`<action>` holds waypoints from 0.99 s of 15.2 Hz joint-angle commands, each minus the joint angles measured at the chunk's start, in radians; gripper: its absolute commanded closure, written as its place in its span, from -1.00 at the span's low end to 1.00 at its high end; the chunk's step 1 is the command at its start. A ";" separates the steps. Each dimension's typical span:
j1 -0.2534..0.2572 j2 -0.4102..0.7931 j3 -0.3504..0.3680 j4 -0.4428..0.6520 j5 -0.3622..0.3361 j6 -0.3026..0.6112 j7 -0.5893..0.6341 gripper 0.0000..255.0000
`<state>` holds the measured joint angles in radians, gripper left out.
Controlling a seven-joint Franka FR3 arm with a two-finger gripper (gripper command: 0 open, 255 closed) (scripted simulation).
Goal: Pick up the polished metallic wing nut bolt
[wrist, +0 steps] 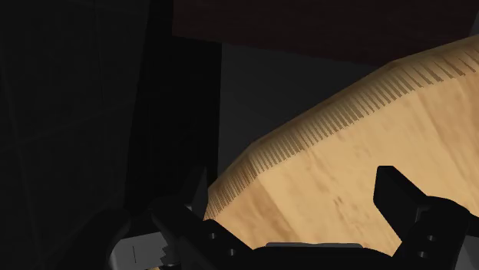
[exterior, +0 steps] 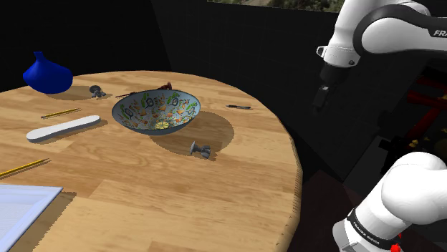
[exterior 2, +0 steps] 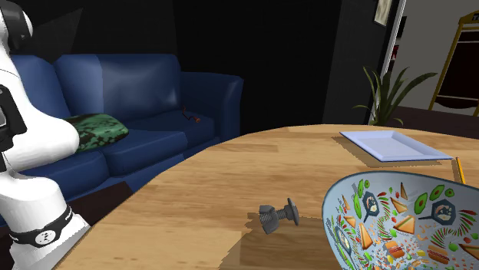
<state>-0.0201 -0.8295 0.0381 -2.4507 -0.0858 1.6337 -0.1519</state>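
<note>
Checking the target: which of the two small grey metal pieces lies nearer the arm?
The bolt lying just on the arm's side of the patterned bowl; the other grey piece sits beyond the bowl, beside the blue vase.

Wide-spread tool (wrist: 292, 182) over curved edge of wooden table (wrist: 349, 157)

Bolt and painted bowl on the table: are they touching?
Apart. The shoulder view shows a strip of shadowed table between the bolt and the bowl; the second exterior view shows the gap too.
</note>
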 commanded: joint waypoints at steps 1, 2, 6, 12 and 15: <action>0.000 0.000 0.000 0.000 0.000 0.000 0.000 -1.00; 0.007 0.012 0.024 -0.002 0.014 0.014 0.029 -1.00; 0.029 0.074 0.121 0.006 0.062 0.072 0.143 -1.00; 0.047 0.210 0.264 0.060 0.104 0.160 0.316 -1.00; 0.046 0.294 0.336 0.106 0.106 0.201 0.405 -1.00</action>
<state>0.0270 -0.5644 0.3503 -2.3647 0.0203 1.8245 0.2212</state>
